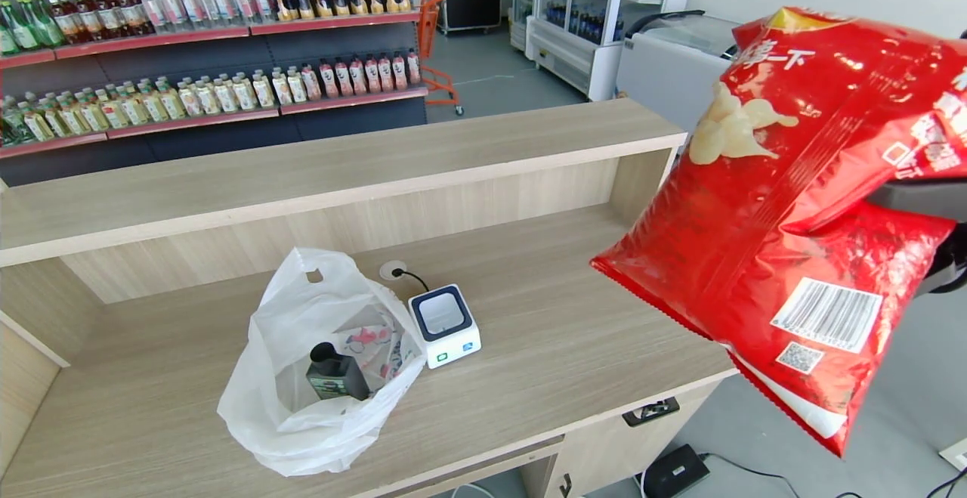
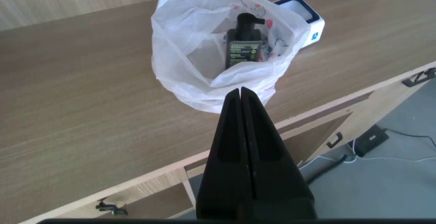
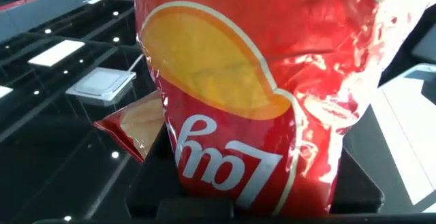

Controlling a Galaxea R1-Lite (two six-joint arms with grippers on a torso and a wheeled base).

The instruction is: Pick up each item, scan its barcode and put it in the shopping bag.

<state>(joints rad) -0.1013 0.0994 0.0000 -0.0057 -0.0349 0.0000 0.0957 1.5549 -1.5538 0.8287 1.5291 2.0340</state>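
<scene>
The chip bag point(image 1: 763, 203) runs past the right edge of the head view. In the right wrist view the frame cuts off both its ends, and it covers most of the right tool point(image 3: 248, 186) clamped on it. A red corner of the same bag lies half hidden behind the rest. Inside the shopping bag point(image 1: 264, 400), a printed packet point(image 1: 370, 347) beside the dark bottle point(image 1: 336, 373) is too veiled by film to identify. In the left wrist view the shopping bag hides part of the scanner point(image 2: 308, 21), and the left tool point(image 2: 248, 149), halves pressed together, blocks part of the bench point(image 2: 82, 129) edge. The shelf bottles point(image 1: 227, 94) are too small to tell their labels.
</scene>
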